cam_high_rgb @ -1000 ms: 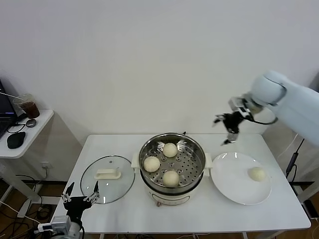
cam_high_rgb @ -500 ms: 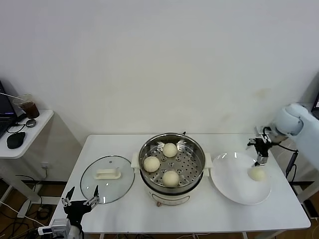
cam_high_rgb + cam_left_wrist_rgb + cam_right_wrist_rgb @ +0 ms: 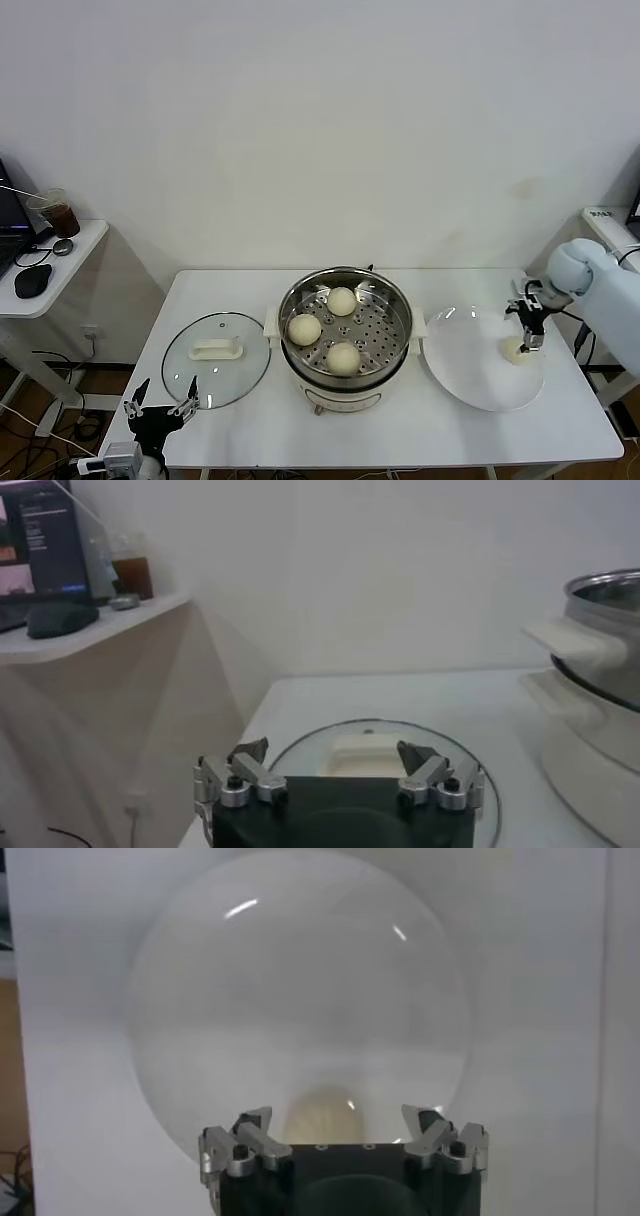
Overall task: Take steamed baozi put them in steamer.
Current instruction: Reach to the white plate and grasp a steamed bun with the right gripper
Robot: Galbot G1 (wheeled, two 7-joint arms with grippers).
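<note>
Centre of the head view: the steamer (image 3: 345,338), a shiny steel pot on a white base, standing on the white table (image 3: 250,420). Three baozi inside on the perforated tray: one toward the back (image 3: 341,301), one at the left (image 3: 304,329), one at the front (image 3: 343,358). At the right edge of the left wrist view, part of the pot's rim and a white side handle (image 3: 590,645).

Right of the steamer, the flat white plate (image 3: 470,365), with the fourth baozi (image 3: 513,350) lying near its right edge. Directly over that bun, the right gripper (image 3: 529,332), pointing down, jaws spread wide to either side of it and not clamped. In the right wrist view, the gripper (image 3: 344,1138) at the lower centre with fingertips (image 3: 256,1122) well apart, the bun (image 3: 325,1116) showing between them on the plate (image 3: 300,978).

Left of the steamer, the round glass lid (image 3: 215,358) flat on the table, white handle up. At the lower left corner of the head view, the left gripper (image 3: 160,404) held above the table's front-left corner, jaws apart, holding nothing. In the left wrist view, the same gripper (image 3: 340,775) low in the frame, the lid (image 3: 385,755) just beyond it.

Far left of the head view, a small side table (image 3: 60,265) carrying a cup of dark drink (image 3: 59,213) and a black mouse (image 3: 32,281).
</note>
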